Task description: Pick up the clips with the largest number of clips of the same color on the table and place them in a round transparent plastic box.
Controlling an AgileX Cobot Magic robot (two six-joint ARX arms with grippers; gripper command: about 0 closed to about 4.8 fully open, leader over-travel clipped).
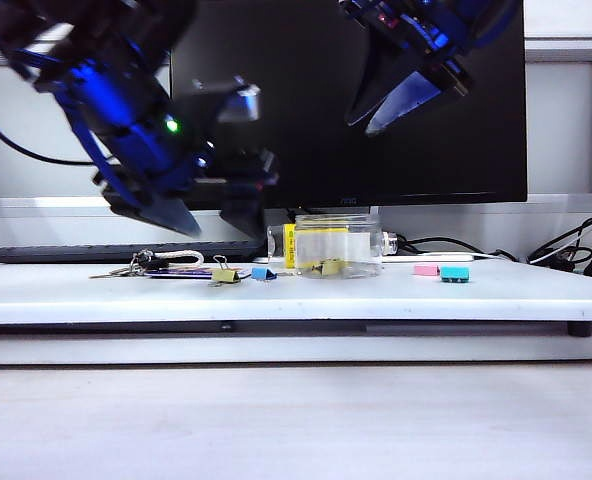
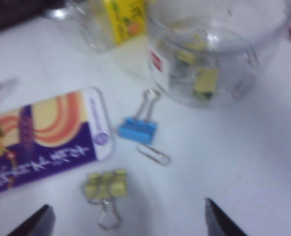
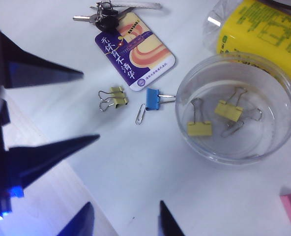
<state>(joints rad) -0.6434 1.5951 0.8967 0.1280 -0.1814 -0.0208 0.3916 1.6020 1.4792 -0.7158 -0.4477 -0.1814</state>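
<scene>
One pale-yellow clip [image 1: 226, 273] [image 2: 105, 184] [image 3: 117, 97] lies on the white table [image 1: 296, 300], left of the round transparent plastic box [image 1: 338, 247] [image 2: 263, 64] [image 3: 185, 98]. Two more yellow clips [image 3: 199, 129] [image 3: 228, 110] [image 2: 207, 78] lie inside the box. My left gripper [image 1: 206, 218] [image 2: 128, 221] hangs open just above the loose yellow clip, its fingers [image 3: 47, 73] wide apart and nothing between them. My right gripper [image 1: 376, 110] [image 3: 125, 219] is raised high above the box, partly closed and empty.
A blue clip [image 1: 264, 273] [image 2: 137, 130] [image 3: 153, 98] and a paper clip [image 3: 139, 114] lie between the yellow clip and the box. A purple card [image 3: 135, 51] [image 2: 47, 140] with keys [image 3: 103, 14] is close by. A yellow-labelled clear bottle [image 3: 263, 29] lies behind the box. Pink [image 1: 426, 269] and blue [image 1: 454, 273] clips lie to the right.
</scene>
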